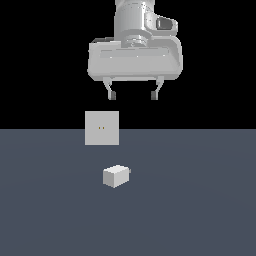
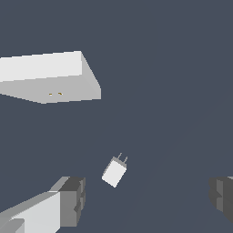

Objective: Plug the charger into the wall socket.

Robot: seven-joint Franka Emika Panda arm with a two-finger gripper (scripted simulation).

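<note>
The charger [image 1: 116,176] is a small off-white block lying on the dark floor, its tiny prongs on the end toward the exterior view's right. In the wrist view the charger [image 2: 114,171] shows its two prongs clearly. The wall socket [image 1: 102,128] is an upright light-grey square plate with two small orange holes, standing behind the charger; the wrist view shows the wall socket [image 2: 50,79] as a thick slab. My gripper [image 1: 133,94] hangs open high above both, nothing between its fingers [image 2: 70,200].
A flat dark blue-grey floor [image 1: 200,200] stretches under everything, with black background beyond its far edge. Nothing else stands on it.
</note>
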